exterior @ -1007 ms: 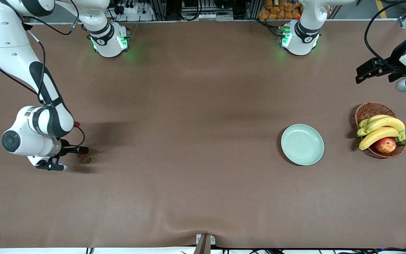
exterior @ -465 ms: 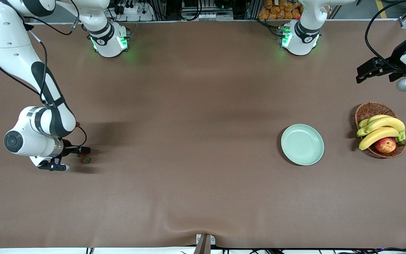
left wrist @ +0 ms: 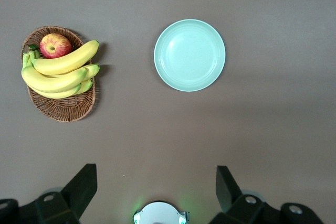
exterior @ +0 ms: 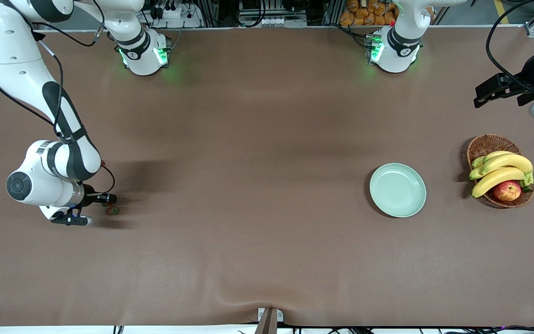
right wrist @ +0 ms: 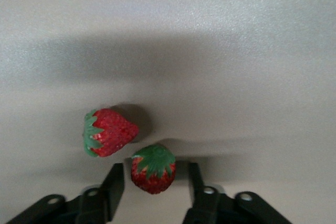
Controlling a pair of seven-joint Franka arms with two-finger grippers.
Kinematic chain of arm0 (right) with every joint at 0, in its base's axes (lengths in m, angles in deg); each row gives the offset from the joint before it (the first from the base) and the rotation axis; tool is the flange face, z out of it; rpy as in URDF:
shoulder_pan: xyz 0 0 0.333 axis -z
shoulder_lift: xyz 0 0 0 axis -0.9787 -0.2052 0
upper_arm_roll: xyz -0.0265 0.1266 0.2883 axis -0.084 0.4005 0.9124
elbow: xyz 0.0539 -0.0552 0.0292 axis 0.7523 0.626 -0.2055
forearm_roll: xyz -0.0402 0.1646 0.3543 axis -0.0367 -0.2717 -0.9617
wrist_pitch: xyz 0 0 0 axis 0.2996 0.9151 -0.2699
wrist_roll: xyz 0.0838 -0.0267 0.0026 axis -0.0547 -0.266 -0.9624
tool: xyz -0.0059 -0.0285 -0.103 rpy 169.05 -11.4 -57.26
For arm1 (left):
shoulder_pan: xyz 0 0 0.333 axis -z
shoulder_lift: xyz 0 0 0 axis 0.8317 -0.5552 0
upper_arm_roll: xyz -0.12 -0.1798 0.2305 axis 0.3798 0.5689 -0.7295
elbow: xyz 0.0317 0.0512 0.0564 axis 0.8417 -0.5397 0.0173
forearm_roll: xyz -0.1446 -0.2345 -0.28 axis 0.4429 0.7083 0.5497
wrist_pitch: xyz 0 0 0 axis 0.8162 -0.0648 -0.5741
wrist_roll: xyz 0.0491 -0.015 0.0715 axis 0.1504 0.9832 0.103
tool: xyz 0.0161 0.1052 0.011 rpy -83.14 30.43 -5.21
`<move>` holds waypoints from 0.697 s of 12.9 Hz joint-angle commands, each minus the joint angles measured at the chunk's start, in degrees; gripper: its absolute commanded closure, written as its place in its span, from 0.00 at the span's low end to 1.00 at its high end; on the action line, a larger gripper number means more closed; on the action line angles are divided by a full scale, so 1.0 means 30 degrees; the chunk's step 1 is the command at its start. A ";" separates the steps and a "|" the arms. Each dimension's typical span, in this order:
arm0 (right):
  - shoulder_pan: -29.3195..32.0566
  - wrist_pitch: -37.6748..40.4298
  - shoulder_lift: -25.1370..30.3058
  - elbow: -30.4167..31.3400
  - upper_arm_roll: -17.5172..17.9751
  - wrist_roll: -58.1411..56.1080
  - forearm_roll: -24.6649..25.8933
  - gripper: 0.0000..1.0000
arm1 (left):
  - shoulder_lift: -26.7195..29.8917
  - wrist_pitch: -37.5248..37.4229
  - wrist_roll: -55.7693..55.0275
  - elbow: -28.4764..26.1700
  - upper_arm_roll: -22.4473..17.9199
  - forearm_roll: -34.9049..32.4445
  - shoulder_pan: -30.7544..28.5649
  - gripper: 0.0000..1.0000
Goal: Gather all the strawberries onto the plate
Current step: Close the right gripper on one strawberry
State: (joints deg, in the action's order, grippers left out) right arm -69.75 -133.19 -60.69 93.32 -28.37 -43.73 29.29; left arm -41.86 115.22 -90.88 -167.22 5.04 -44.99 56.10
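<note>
At least three strawberries lie at the right arm's end of the table. One strawberry (right wrist: 153, 176) sits between the fingers of my right gripper (right wrist: 156, 174), which is low over the table; a slim gap shows on each side of the berry, so the gripper is open around it. Another strawberry (right wrist: 109, 132) (exterior: 112, 210) lies just beside it, outside the fingers. In the front view my right gripper (exterior: 104, 200) hides the berry it straddles. The pale green plate (exterior: 397, 190) (left wrist: 189, 55) holds nothing. My left gripper (exterior: 481, 95) (left wrist: 155, 181) waits open, high above the left arm's end of the table.
A wicker basket (exterior: 484, 144) (left wrist: 63, 111) with bananas (exterior: 501, 169) and an apple (exterior: 507, 190) stands beside the plate, toward the left arm's end. The brown table cover (exterior: 257, 185) bulges slightly at the edge nearest the front camera.
My right gripper has settled a little over the strawberries. My left gripper has drifted a short way toward the left arm's end of the table. The berries and the plate have not moved.
</note>
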 commanded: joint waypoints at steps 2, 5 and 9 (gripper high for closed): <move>-0.0106 -0.0027 -0.0069 -0.0217 -0.0008 0.0063 -0.0240 0.99 | 0.0210 -0.0767 0.0465 0.0089 0.0063 -0.0017 -0.0266 0.00; -0.0164 0.0178 0.0456 -0.0217 -0.0008 -0.0288 -0.0211 0.99 | 0.0210 -0.0827 0.0465 0.0118 0.0063 -0.0017 -0.0266 0.00; 0.0040 0.1608 0.1801 -0.0188 -0.0008 -0.2013 -0.0211 0.99 | 0.0180 -0.0857 0.0436 0.0117 0.0062 -0.0017 -0.0325 0.00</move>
State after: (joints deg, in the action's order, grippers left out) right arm -69.89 -131.31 -58.89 91.95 -28.39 -46.94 29.29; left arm -41.84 113.50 -90.80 -167.22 5.03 -44.99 55.60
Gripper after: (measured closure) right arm 0.683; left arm 0.000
